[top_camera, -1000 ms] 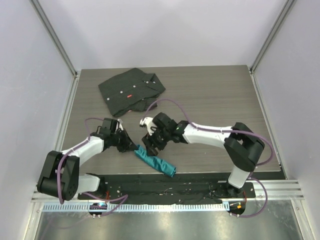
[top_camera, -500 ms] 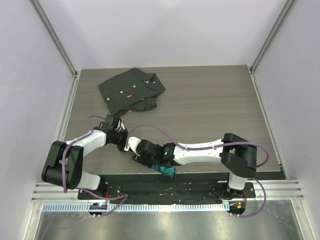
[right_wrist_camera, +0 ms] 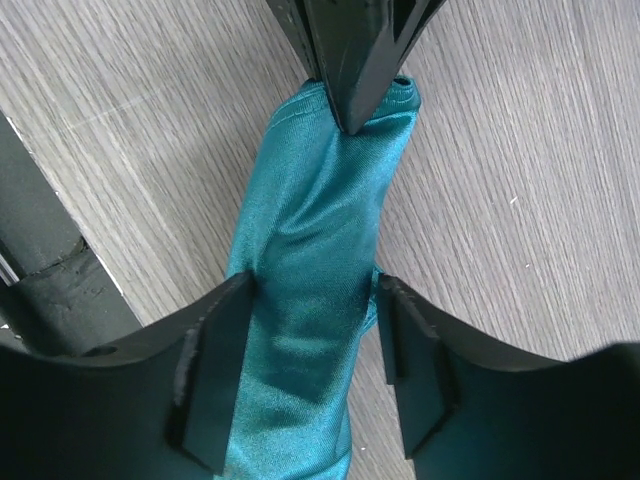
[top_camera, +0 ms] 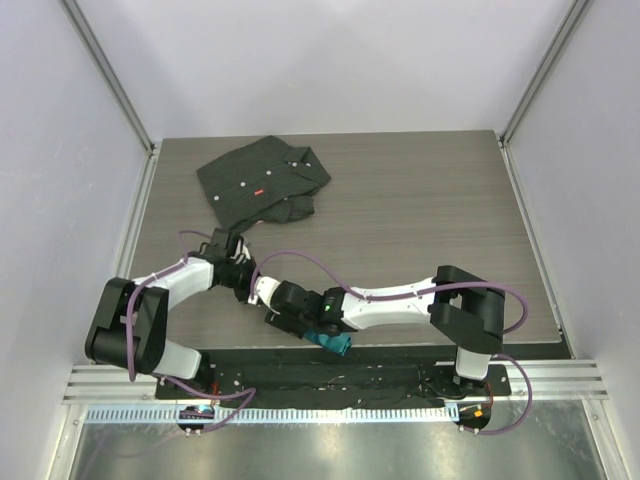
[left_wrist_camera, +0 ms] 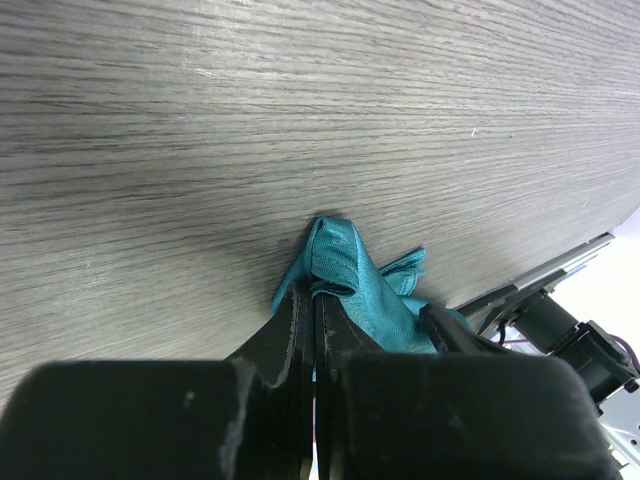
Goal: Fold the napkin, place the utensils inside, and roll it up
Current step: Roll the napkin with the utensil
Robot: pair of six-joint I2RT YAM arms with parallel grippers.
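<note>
Napkin [right_wrist_camera: 318, 235] mostly hidden overhead; right wrist shows roll.

One napkin [right_wrist_camera: 310, 250]; one black shirt [top_camera: 262, 180]; one table [top_camera: 420, 200]; two arms [top_camera: 170, 290] [top_camera: 400, 300].

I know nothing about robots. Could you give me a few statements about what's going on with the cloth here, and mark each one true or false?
1. The napkin lies spread flat. False: it is rolled into a tube.
2. The left end effector pinches one end of the napkin. True.
3. The right end effector straddles the roll, one side of it against each flank. True.
4. The black shirt lies under the napkin. False: it sits apart, at the far side of the table.
5. A fork lies in plain sight. False: none is visible.
</note>
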